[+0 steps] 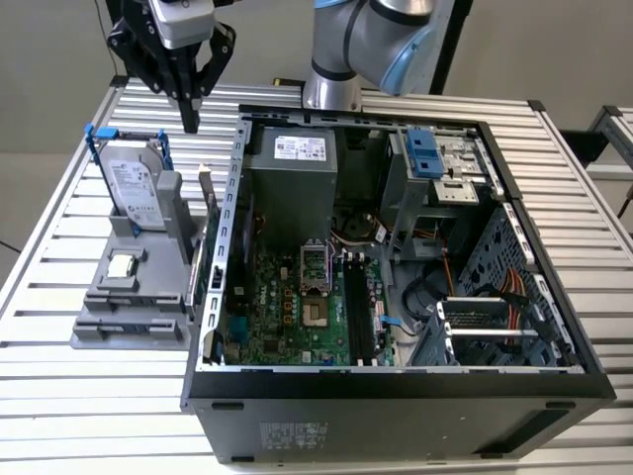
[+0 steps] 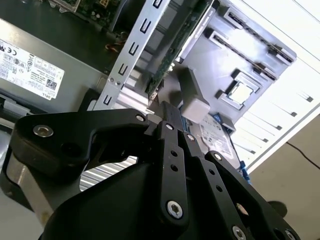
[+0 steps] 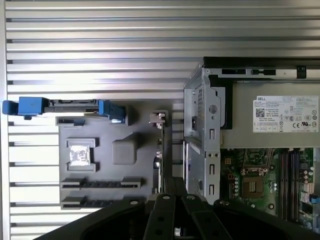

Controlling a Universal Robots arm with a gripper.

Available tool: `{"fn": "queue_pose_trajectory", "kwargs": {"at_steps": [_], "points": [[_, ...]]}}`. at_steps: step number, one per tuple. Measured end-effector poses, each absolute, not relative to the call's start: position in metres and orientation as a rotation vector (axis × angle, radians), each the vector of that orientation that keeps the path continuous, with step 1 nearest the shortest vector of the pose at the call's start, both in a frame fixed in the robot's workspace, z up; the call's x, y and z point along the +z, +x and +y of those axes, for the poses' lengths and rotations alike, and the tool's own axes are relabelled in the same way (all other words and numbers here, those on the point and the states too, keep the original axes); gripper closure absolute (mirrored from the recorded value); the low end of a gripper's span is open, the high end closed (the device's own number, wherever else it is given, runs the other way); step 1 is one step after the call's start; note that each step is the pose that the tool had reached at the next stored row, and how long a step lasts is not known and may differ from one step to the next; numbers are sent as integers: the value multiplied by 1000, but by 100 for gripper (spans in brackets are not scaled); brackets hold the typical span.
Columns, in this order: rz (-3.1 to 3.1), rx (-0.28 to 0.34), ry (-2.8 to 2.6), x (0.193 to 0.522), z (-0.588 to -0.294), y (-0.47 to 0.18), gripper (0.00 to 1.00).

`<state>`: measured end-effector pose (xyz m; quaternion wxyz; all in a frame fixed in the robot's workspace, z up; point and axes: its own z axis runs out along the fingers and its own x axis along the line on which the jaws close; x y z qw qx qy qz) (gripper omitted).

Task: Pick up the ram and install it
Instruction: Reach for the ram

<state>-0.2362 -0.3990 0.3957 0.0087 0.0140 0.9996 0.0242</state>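
gripper [image 1: 190,119]: fingers together, empty, above holder [image 1: 99,309] | ram [image 1: 207,223]: on edge in holder's long front slots [image 1: 396,401], probably so its top edge can be pinched | unpicked

At the upper left of the exterior view, the top edge cuts off the pincer [image 1: 190,117] above its linkage; the arm [image 1: 366,45] at top centre is cropped likewise. You get the expansion card edge-on beside the case [image 1: 396,381] wall, too thin to make out chips or label. In the second wrist view the pincer's black body hides part of the hard drive [image 2: 217,139].
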Motion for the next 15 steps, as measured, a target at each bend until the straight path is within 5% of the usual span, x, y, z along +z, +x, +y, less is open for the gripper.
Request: {"fn": "queue_pose_trajectory", "kwargs": {"at_steps": [15], "points": [[3129, 76, 44, 396, -399, -250, 100]]}}
